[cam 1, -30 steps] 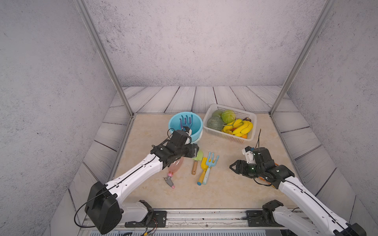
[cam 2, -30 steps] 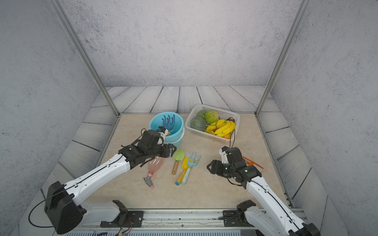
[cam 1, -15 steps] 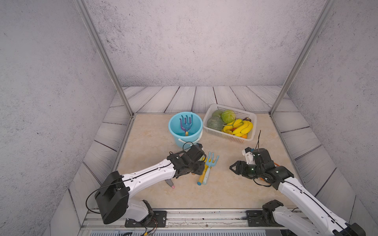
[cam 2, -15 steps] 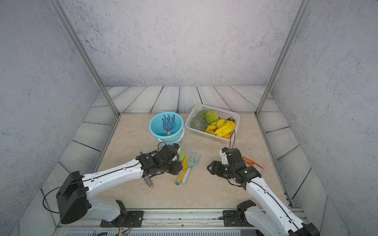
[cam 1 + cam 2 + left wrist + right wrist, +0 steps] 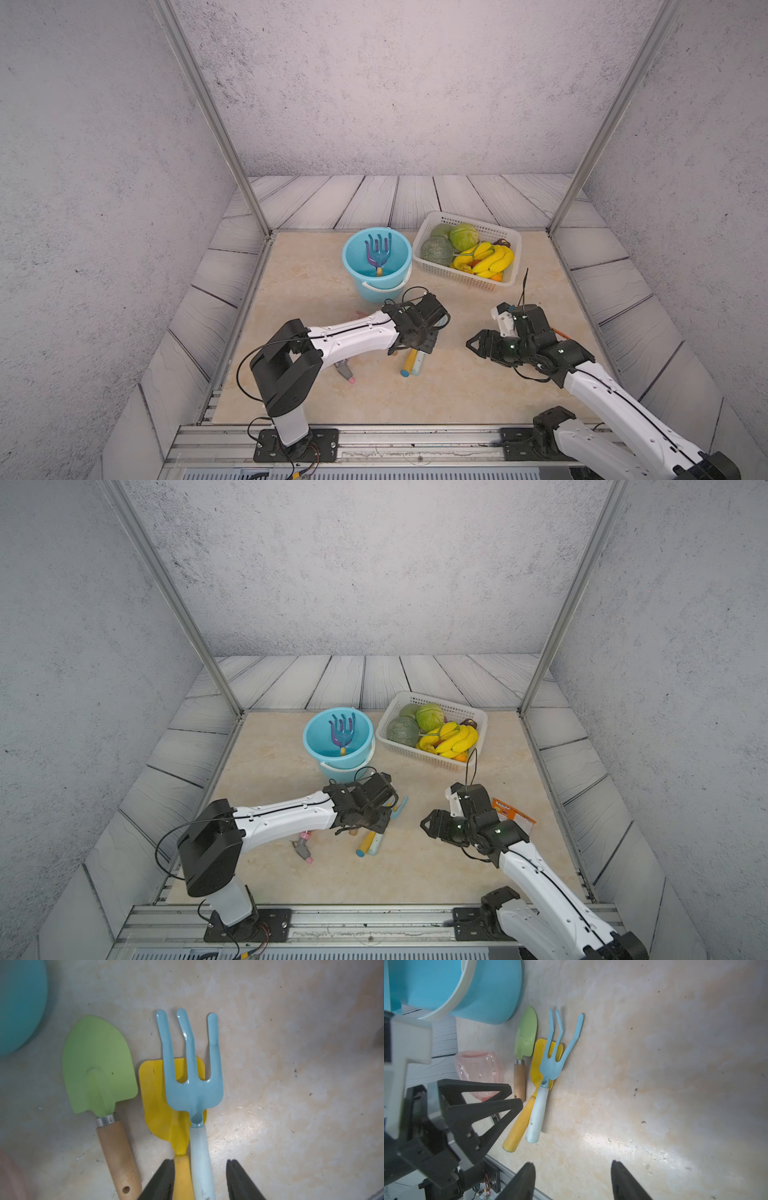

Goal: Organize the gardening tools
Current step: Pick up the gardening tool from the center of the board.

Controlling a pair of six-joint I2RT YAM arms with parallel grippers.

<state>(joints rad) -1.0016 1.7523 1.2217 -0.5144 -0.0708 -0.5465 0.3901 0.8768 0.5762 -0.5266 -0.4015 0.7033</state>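
Sorting has barely begun: only the purple rake (image 5: 377, 249) stands in the bucket (image 5: 374, 293). The green trowel (image 5: 99, 1068), yellow trowel (image 5: 160, 1093), blue fork (image 5: 194, 1093) and spray bottle (image 5: 477, 1070) lie on the worktop (image 5: 316, 266). The left end effector (image 5: 199, 1162) hovers above the yellow trowel's and fork's handles. Its jaws are partly open and still clear of both handles. The right end effector (image 5: 572, 1164) hangs partly open and empty, well apart from them.
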